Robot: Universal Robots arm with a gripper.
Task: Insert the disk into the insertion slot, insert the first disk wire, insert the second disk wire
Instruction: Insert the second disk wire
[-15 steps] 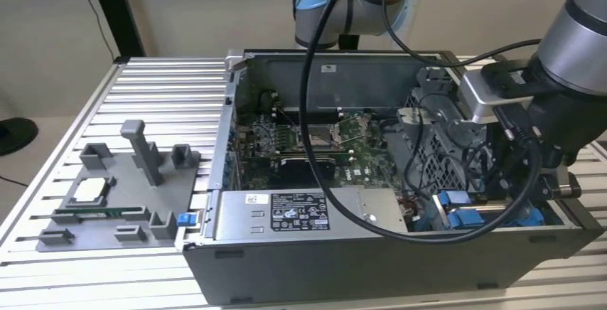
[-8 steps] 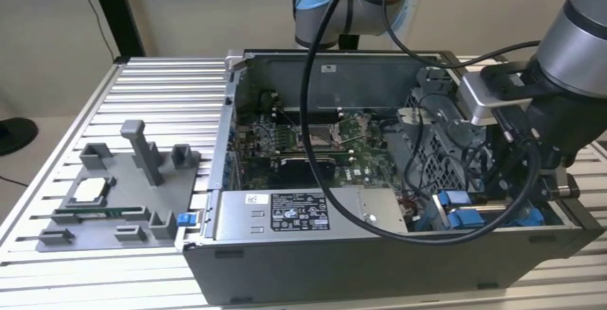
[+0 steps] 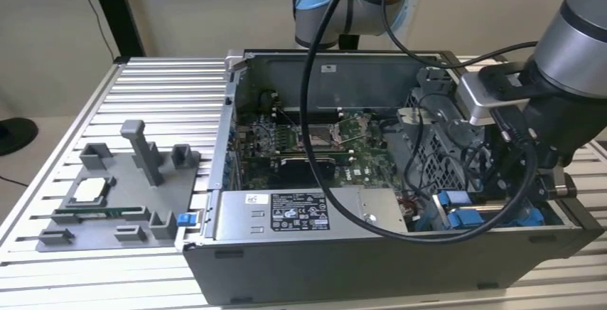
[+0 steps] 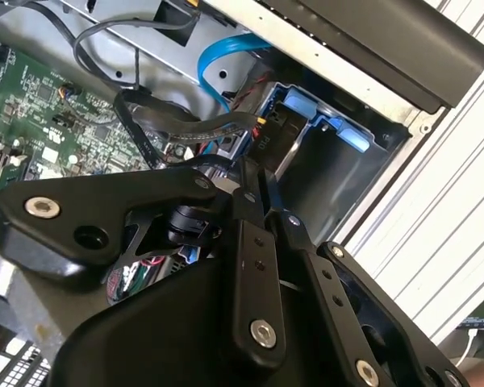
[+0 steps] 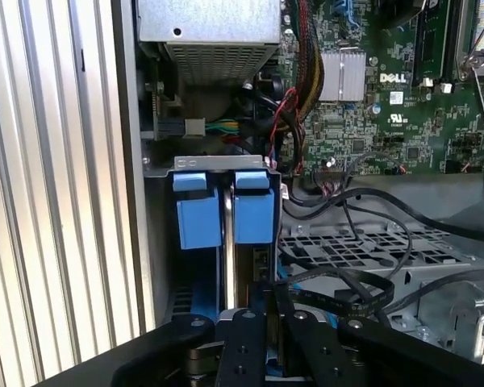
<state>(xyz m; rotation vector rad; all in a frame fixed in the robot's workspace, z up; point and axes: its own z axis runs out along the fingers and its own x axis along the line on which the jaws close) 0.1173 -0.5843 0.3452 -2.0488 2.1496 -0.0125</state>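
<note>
I see the fingers (image 4: 262,189) pressed together inside the open computer case (image 3: 379,260), their tips down on a black cable connector (image 4: 268,139) at the back edge of the disk (image 5: 252,266). The disk sits directly ahead of the fingertips, on edge in the insertion slot (image 5: 214,165), its blue frame tabs (image 5: 226,214) showing. A blue flat cable (image 4: 226,60) loops just beyond. The case rests on the ribbed desk (image 3: 161,97).

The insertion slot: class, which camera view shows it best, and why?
The first wrist view: the insertion slot faces the camera, both blue latch pieces plain. The second wrist view catches it obliquely past the gripper; the exterior view has it behind a black cable.
</note>
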